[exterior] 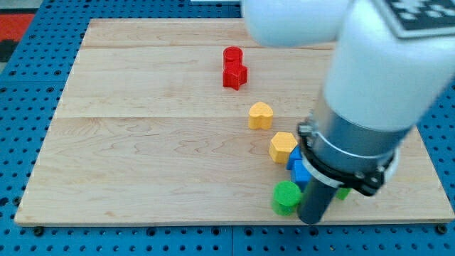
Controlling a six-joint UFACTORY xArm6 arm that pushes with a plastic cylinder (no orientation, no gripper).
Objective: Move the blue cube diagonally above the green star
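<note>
Camera view: my tip (311,219) touches the wooden counter (142,142) beside the green cylinder block (286,196); the blue cube block (299,171) lies just above it, partly hidden. The rod carries no tool.

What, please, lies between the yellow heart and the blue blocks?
In the camera view, the yellow hexagon sits between the yellow heart and the blue blocks, touching the blue ones.
</note>
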